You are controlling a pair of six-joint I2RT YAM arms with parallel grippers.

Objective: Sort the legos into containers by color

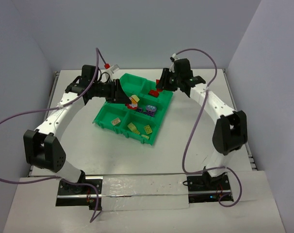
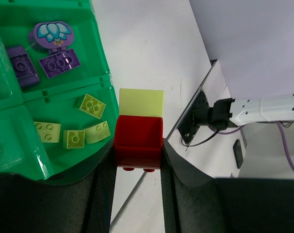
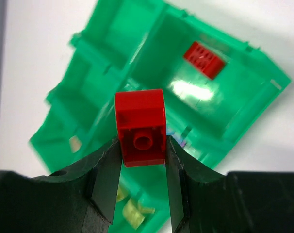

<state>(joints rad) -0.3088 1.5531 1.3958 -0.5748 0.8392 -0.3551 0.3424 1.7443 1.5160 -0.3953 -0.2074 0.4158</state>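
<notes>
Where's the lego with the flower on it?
Find the green tray on the white table. One compartment holds only purple legos. The flower lego is the round one with a pale blue flower on top; its neighbours are plain studded bricks.

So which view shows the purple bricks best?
The left wrist view: the purple bricks lie large and sharp in one compartment of the green tray, studs visible. The top view shows only a small purple patch. The right wrist view shows almost nothing of them past its held red brick.
</notes>
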